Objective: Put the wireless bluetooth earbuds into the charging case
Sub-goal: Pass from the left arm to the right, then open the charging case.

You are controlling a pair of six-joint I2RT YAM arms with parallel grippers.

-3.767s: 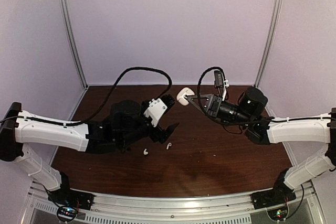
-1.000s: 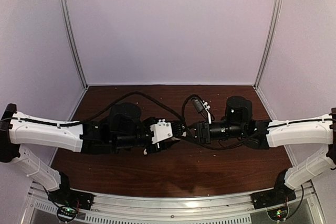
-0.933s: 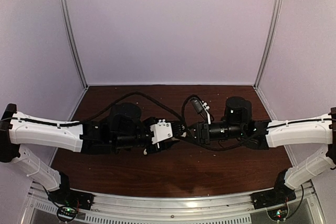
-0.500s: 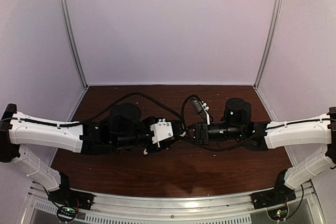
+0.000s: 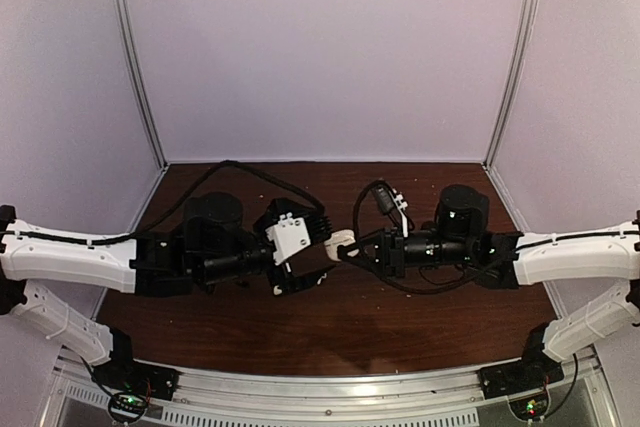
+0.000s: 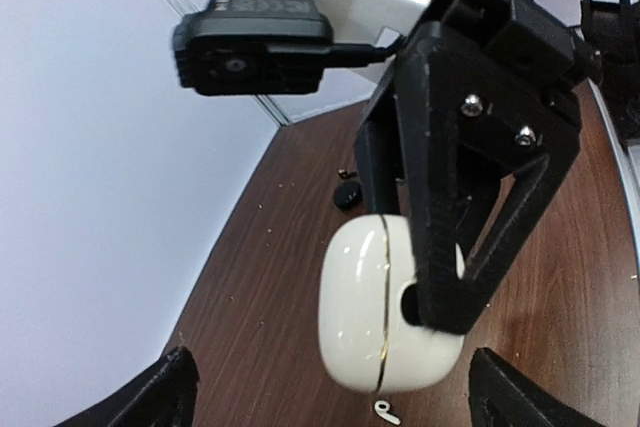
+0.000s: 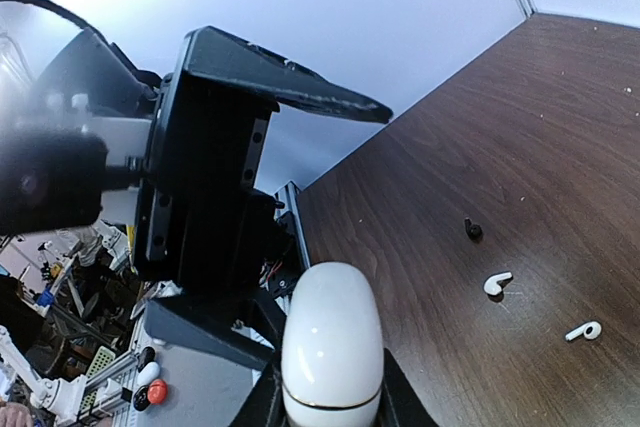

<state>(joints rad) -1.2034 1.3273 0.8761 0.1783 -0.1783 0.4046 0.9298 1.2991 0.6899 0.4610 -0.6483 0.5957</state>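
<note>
My right gripper (image 5: 347, 246) is shut on the white charging case (image 5: 343, 242) and holds it above the middle of the brown table, lid closed along its gold seam. In the right wrist view the case (image 7: 330, 342) sits between my fingers (image 7: 330, 405). My left gripper (image 5: 320, 255) is open and empty, facing the case from the left; in its wrist view the case (image 6: 385, 312) hangs just ahead of the wide-open fingers (image 6: 340, 399). Two white earbuds (image 7: 497, 283) (image 7: 583, 330) and one black earbud (image 7: 472, 230) lie loose on the table. One white earbud (image 6: 388, 410) lies under the case.
The brown table (image 5: 430, 312) is enclosed by lilac walls with aluminium posts (image 5: 135, 57) at the back corners. A metal rail (image 5: 320, 387) runs along the near edge. Pale crumbs dot the wood.
My left arm has pulled back to the left, opening a gap, and the case now shows between the two grippers. The right gripper still holds the case near the same spot.
</note>
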